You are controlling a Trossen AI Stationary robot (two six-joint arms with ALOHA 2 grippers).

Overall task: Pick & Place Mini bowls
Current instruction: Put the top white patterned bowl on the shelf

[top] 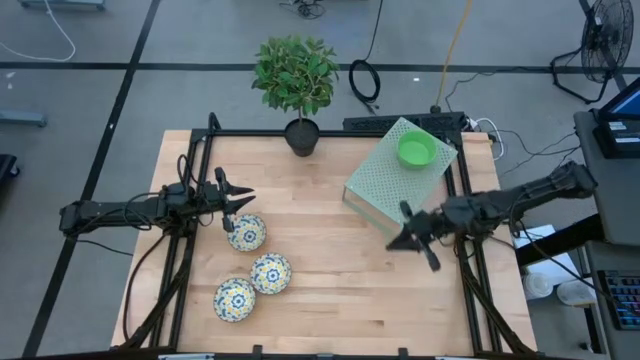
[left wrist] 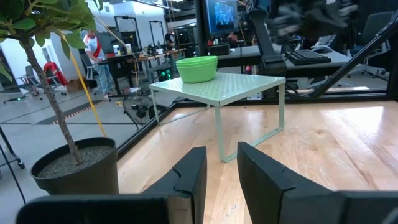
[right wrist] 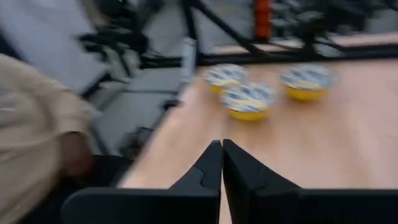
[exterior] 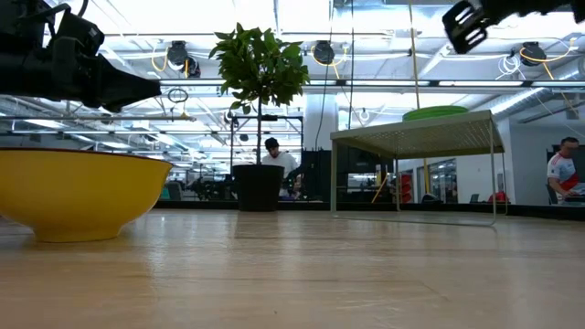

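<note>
Three floral bowls (top: pixel 247 233) sit on the counter (top: pixel 330 290); green bowls (top: pixel 416 151) rest on the rack (top: pixel 372 183). Left end effector (top: pixel 240 201) hovers narrowly parted and empty above one floral bowl. Right end effector (top: pixel 398 240), closed and empty, hangs beside the rack.

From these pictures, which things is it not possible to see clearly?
- Green bowls on the shelf: the high view shows only the top one, so the number stacked stays hidden.
- Floral bowls: motion blur in the right wrist view smears their pattern.
- Person at the table edge: blurred, cut by the picture edge.
</note>
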